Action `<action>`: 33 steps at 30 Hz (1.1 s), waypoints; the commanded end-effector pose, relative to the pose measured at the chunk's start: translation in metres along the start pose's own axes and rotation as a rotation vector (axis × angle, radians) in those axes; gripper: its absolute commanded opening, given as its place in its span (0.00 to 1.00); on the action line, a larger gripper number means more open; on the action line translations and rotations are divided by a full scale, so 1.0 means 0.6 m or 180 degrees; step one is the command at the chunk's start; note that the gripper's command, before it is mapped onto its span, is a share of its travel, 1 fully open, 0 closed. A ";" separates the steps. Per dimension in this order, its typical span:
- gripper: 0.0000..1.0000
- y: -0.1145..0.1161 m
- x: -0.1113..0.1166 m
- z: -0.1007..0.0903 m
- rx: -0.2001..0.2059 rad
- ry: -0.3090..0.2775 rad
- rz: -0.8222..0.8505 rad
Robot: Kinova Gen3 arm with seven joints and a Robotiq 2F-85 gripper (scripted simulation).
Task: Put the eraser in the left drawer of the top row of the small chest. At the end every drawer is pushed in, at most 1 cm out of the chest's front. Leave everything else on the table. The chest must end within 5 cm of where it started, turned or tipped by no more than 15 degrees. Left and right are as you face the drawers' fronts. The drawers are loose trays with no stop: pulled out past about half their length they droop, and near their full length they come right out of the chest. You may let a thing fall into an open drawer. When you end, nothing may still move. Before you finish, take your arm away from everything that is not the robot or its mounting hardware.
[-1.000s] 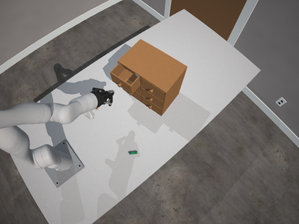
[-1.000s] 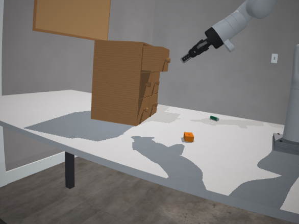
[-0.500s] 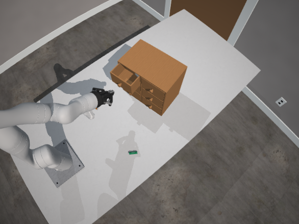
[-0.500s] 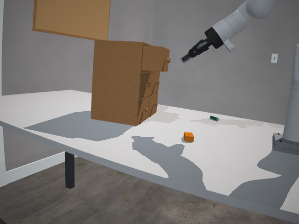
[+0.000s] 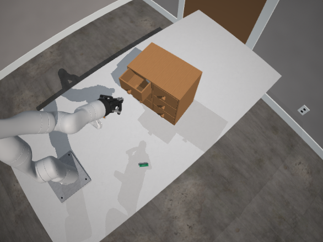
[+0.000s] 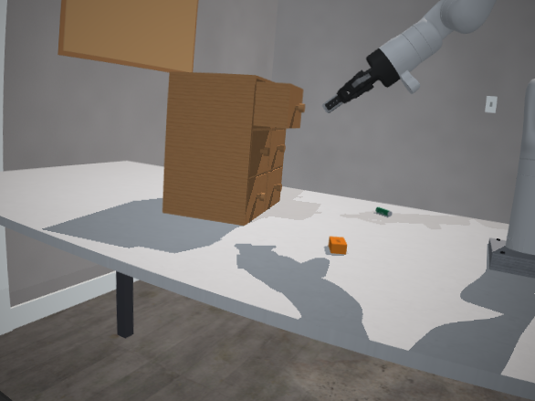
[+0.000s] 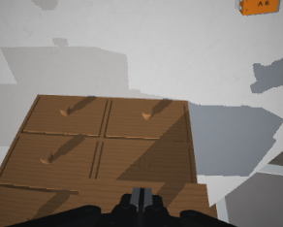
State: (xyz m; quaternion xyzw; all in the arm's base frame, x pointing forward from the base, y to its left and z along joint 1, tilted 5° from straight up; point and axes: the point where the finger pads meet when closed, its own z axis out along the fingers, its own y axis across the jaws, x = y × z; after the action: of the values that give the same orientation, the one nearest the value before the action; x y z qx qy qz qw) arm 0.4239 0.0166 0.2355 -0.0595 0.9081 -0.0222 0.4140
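Midair, black gripper (image 6: 332, 105) pinched narrow on nothing, near boxy wood-grain chest (image 6: 210, 147), blocky orange eraser (image 6: 338, 245) below.

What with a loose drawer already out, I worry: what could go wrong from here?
1. The top-left drawer stands partly out. The shut, empty pincer hovers near its front, and a knock could shove the chest or unseat the tray.
2. An orange block and a green item both lie on the table, so the wrong one might get picked.

White table (image 6: 411, 282): chest (image 6: 207, 145), eraser (image 6: 338, 245), battery (image 6: 383, 211).
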 end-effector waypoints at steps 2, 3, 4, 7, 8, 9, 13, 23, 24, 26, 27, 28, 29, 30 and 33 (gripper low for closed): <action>0.00 0.001 -0.005 0.001 -0.0005 -0.0013 0.0015; 0.00 0.001 -0.005 0.001 -0.0005 -0.0013 0.0015; 0.00 0.001 -0.006 0.001 -0.0005 -0.0014 0.0015; 0.00 0.001 -0.007 0.002 -0.0005 -0.0015 0.0015; 0.00 0.001 -0.007 0.003 -0.0005 -0.0015 0.0015; 0.00 0.001 -0.008 0.003 -0.0005 -0.0016 0.0015; 0.00 0.001 -0.009 0.004 -0.0004 -0.0017 0.0015; 0.00 0.001 -0.016 0.011 -0.0004 -0.0020 0.0014; 0.00 0.001 -0.016 0.012 -0.0004 -0.0020 0.0015; 0.00 0.001 -0.018 0.014 -0.0004 -0.0020 0.0015; 0.00 0.001 -0.019 0.015 -0.0004 -0.0020 0.0014; 0.00 0.001 -0.020 0.016 -0.0003 -0.0021 0.0014; 0.00 0.001 -0.021 0.018 -0.0003 -0.0021 0.0014; 0.00 0.001 -0.021 0.018 -0.0003 -0.0021 0.0014; 0.00 0.001 -0.024 0.020 -0.0003 -0.0021 0.0014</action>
State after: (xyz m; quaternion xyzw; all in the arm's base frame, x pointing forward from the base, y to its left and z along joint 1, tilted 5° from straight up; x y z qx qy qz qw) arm 0.4384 0.0218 0.2373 -0.0610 0.9070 -0.0185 0.4163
